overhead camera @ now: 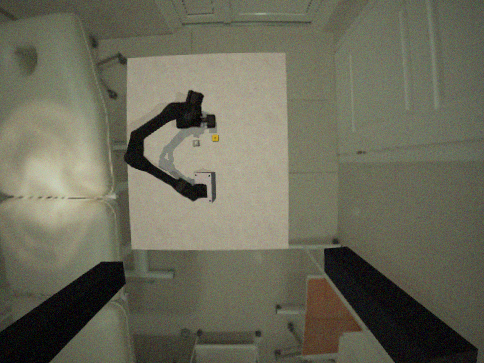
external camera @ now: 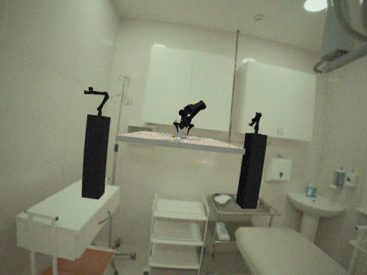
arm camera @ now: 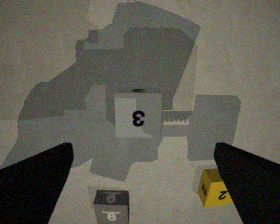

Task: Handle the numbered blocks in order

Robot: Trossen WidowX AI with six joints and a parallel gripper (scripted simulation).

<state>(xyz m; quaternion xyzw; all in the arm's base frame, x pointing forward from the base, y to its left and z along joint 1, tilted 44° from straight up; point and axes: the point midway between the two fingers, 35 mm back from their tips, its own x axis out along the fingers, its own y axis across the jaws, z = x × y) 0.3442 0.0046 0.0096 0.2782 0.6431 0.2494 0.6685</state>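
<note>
In the wrist view the grey block's (arm camera: 111,207) digit was too blurred to read and the gripper's fingers were cut off by the lower edge, while from the top the blocks' digits were too small to tell.

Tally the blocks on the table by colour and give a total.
White block: 1
Yellow block: 1
Grey block: 1
Total: 3
</note>
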